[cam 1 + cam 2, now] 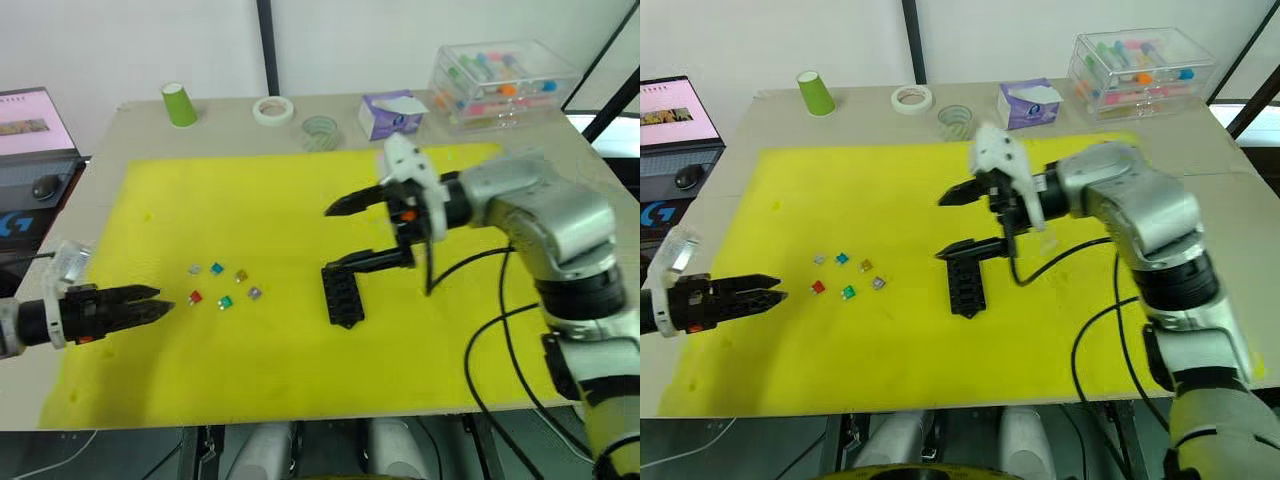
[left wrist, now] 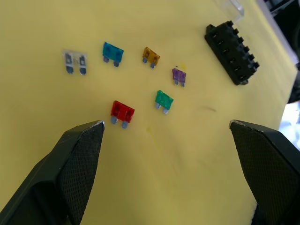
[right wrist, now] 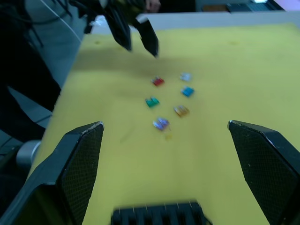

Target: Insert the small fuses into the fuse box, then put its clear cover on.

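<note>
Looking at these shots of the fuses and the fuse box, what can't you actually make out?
- Fuse box slots: too small in the left wrist view to tell whether they are empty; cut off by the bottom edge in the right wrist view.
- Clear cover: cut off by the top edge of the left wrist view.
- Purple fuse: blurred in the right wrist view.
- Fuse markings, e.g. red fuse: too small.

bare yellow mat (image 1: 250,190) lies open between the left gripper (image 1: 150,303) and the small fuses (image 1: 222,283), nothing in the way. the right gripper (image 1: 335,238), fingers spread wide, hangs just over the fuse box (image 1: 341,293), crowding that approach. clutter stands well apart along the bench's (image 1: 120,135) far edge.
</note>
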Controlling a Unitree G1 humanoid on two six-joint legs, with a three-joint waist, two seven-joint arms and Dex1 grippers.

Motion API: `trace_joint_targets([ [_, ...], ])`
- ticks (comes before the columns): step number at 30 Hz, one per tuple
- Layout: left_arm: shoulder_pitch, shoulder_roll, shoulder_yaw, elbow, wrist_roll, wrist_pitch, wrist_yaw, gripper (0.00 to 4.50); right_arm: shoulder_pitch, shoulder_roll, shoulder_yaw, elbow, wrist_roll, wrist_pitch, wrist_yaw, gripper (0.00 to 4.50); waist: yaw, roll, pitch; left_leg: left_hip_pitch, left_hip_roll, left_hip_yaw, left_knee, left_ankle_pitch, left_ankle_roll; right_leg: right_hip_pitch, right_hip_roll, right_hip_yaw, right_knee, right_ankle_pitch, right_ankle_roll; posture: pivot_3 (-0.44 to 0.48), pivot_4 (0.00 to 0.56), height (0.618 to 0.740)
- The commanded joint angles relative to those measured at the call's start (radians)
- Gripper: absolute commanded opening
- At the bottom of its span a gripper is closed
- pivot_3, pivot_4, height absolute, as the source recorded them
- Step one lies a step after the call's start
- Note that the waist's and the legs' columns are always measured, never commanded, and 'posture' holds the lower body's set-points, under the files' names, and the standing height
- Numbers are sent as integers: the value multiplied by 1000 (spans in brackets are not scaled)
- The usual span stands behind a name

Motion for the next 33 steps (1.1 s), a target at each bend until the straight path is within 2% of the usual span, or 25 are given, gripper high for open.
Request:
trace_joint_targets([
  [1,-93,7,-48,114,-21,71,-3,4463,-41,45,25,-12,-17,-38,-29,4500,-1,-1,0,0,0,0,0,0,0,0,0,0,0,0,0,0,150,740],
  [2,-121,9,-62,144,-24,91,-6,4463,-43,53,30,-7,-20,-44,-33,4500,0,-1,-1,0,0,0,0,0,0,0,0,0,0,0,0,0,150,740],
  [6,-174,12,-103,200,-18,124,-13,3313,-45,65,43,-4,-29,-61,-44,4500,-4,-1,-1,0,-1,0,0,0,0,0,0,-1,1,0,0,0,150,740],
  [18,-246,-13,-190,274,4,133,-4,3313,-30,60,45,-37,-25,-52,-58,4500,-6,-1,-1,0,-1,0,0,0,0,-2,0,-1,2,0,0,0,150,740],
  [33,-224,-44,-263,256,18,124,-16,3313,-33,64,53,-43,-34,-58,-67,4500,-6,-1,-1,0,-1,0,0,0,0,-2,0,-1,3,0,0,0,150,740],
])
